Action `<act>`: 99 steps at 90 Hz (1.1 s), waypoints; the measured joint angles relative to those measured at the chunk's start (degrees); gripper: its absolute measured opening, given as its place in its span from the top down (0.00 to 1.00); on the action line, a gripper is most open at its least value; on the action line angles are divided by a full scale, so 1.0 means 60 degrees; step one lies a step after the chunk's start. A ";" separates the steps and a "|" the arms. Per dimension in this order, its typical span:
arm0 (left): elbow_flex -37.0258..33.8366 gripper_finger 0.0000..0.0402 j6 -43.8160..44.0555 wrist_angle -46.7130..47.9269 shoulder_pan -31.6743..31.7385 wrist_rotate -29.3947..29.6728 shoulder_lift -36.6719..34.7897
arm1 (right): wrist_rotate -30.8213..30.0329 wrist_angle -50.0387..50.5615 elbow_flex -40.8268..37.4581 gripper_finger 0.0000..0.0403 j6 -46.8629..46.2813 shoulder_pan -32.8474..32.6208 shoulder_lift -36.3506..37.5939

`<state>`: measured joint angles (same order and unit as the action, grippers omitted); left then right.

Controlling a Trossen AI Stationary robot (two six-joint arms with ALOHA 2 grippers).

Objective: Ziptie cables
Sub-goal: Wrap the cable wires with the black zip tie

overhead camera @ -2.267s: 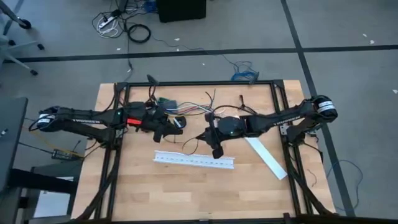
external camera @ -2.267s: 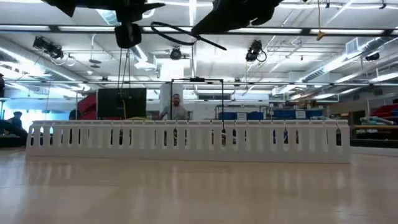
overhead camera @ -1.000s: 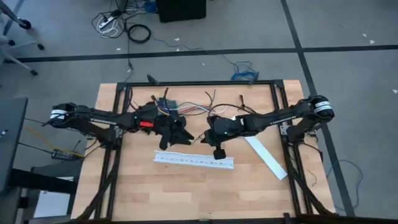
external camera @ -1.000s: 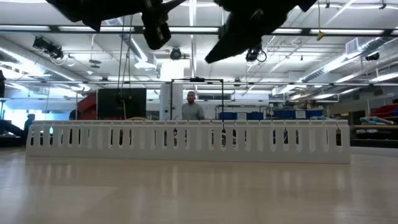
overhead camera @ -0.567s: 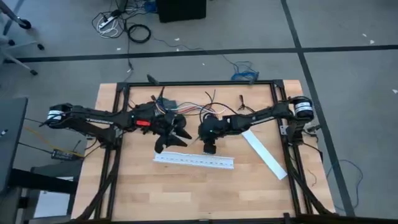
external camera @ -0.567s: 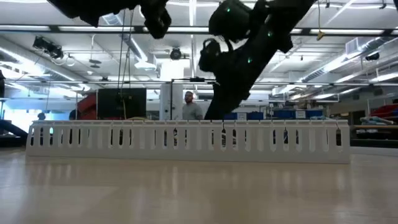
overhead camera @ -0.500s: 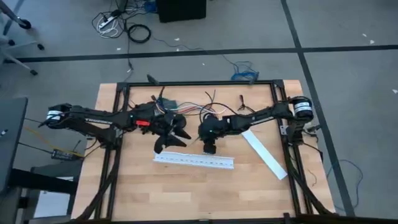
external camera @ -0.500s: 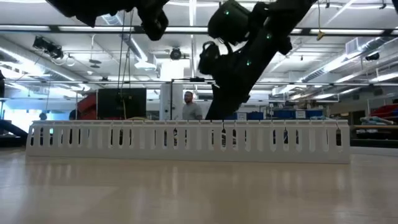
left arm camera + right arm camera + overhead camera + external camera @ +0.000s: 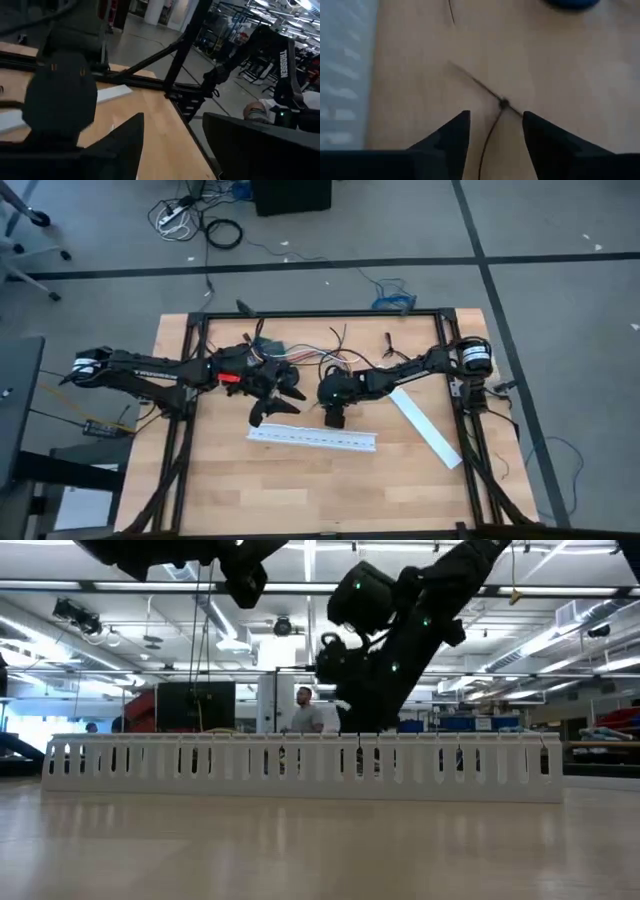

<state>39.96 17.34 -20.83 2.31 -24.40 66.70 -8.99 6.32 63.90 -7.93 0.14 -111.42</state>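
The right gripper [image 9: 336, 418] hangs low over the desk [image 9: 220, 480] near its middle, just at 12 o'clock of the white channel [image 9: 312, 438]. Its jaws are parted with nothing between them. In the right wrist view the ziptie [image 9: 485, 90] lies flat on the wood directly ahead of the fingertips [image 9: 457, 125]. It is a thin dark strap with a small head, and a second thin strand bends back from it into the gap. The strap's long axis runs slantwise across the line of the jaws rather than along it, so I judge that a short drop forward would bring the fingers down on either side of it.

The left gripper [image 9: 272, 402] sits at 9 o'clock of the right one, jaws open and holding nothing. The cables [image 9: 325, 355] lie loose at 12 o'clock of both grippers, near the far edge. The right arm is clearly the nearer to the ziptie.
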 joint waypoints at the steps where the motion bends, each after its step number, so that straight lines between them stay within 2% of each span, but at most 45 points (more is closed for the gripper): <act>1: 0.0000 0.51 -0.0002 0.0012 0.0000 0.0007 0.0000 | -0.0024 0.0019 0.0001 0.58 -0.0009 0.0000 -0.0025; 11: -0.0003 0.51 -0.0040 0.0149 0.0000 0.0028 0.0000 | -0.0179 0.0272 0.0034 0.66 -0.0271 0.0006 -0.0124; 22: -0.0003 0.51 -0.0044 0.0209 0.0000 0.0116 0.0000 | -0.0215 0.0483 0.0040 0.91 -0.0294 0.0033 -0.0089; 27: -0.0003 0.51 -0.0052 0.0155 0.0004 0.0124 0.0000 | -0.0253 0.0474 0.0025 0.97 -0.0086 0.0036 -0.0080; 58: -0.0003 0.51 -0.0085 0.0191 0.0004 0.0341 0.0000 | 0.0286 0.0924 0.0715 1.00 0.0400 0.0002 0.0125; 75: -0.0003 0.51 -0.0073 0.0193 0.0004 0.0336 0.0007 | 0.2404 0.1139 0.1124 1.00 0.0964 -0.0106 0.0831; 80: -0.0002 0.51 -0.0081 0.0164 0.0004 0.0339 0.0007 | 0.2704 0.1119 0.1177 1.00 0.1160 -0.0113 0.1139; 99: -0.0003 0.51 -0.0092 0.0168 0.0004 0.0332 0.0007 | 0.2587 0.1294 0.1209 1.00 0.1669 -0.0156 0.2413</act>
<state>39.94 16.79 -19.82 2.33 -22.40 66.74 6.54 14.09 71.16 2.08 -0.79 -96.94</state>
